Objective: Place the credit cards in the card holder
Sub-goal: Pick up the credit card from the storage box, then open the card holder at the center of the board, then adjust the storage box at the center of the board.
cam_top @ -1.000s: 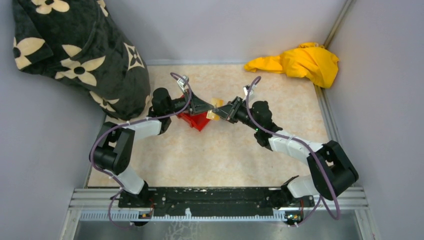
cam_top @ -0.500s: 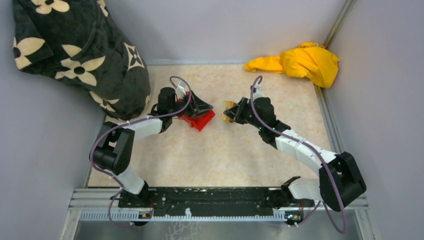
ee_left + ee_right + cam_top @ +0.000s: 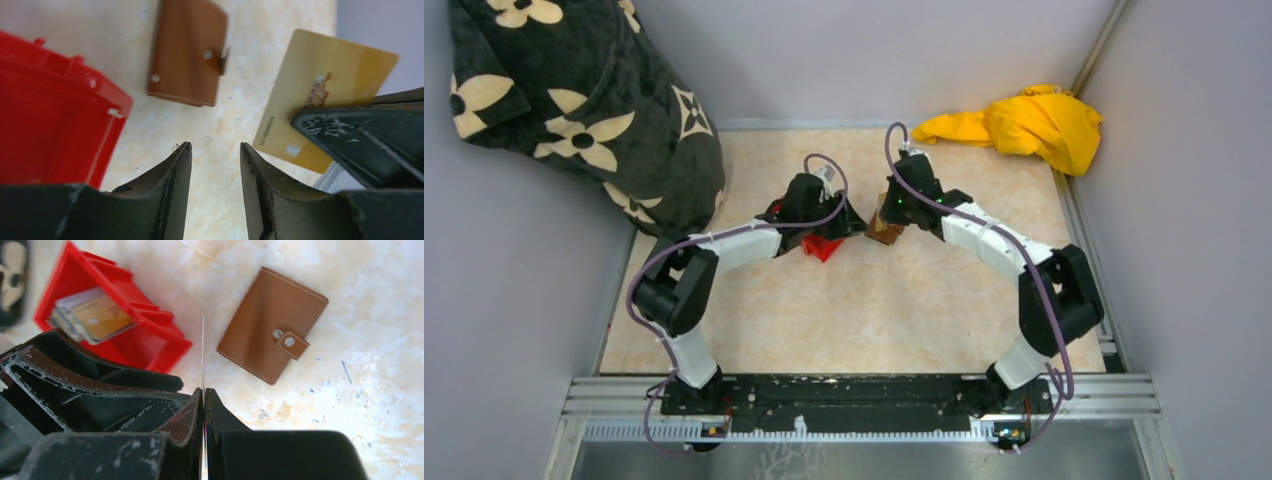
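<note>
Both arms have come down since a second ago, when they met over one card. Now the left hand [image 3: 215, 150] stands empty with its fingers apart, while the right hand [image 3: 204, 392] is clamped on a gold credit card [image 3: 325, 95], held on edge. The card holder [image 3: 272, 325], closed but unsnapped, lies flat on the tabletop [image 3: 874, 310] at 3 o'clock from the red bin [image 3: 145, 340], which holds more cards [image 3: 95, 315].

The left arm [image 3: 724, 243] and right arm [image 3: 996, 240] both reach far forward, elbows bowed outward, wrists turned in toward each other; the left gripper [image 3: 215, 150] points slantwise to the right, its jaws parted; the right gripper [image 3: 204, 392] (just beside the left one) is pinched tight on a thin card [image 3: 325, 95].
</note>
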You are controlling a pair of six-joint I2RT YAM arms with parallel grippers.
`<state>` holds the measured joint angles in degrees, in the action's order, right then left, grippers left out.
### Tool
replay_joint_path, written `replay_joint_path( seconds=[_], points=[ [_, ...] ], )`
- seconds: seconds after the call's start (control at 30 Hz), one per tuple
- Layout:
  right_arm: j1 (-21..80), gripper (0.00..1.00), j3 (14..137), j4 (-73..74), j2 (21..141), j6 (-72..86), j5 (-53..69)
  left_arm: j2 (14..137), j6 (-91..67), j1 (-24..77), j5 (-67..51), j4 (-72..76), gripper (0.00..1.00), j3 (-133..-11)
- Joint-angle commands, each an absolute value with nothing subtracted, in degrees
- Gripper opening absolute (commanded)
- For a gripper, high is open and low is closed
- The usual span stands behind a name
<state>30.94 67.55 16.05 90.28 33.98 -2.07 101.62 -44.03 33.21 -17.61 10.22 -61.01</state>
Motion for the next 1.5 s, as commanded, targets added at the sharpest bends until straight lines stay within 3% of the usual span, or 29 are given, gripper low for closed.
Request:
replay_joint_path(
  seconds=[0.0, 0.7, 1.47],
  points=[
    [30.37, 0.0, 73.27, 22.66, 93.67, 31.15, -6.26, 104.32, -40.87, 34.56, -9.86, 4.09, 0.46, -62.4],
    [27.76, 0.0, 84.72, 30.54, 108.14, 29.51, -7.22, 112.28, -42.8, 38.3, 5.44, 2.04, 0.5, -67.77],
    [23.23, 0.0, 76.24, 29.14, 103.19, 28.8, -10.07, 116.66, -41.33, 39.37, 11.86, 2.6, 0.52, -75.17]
  ],
)
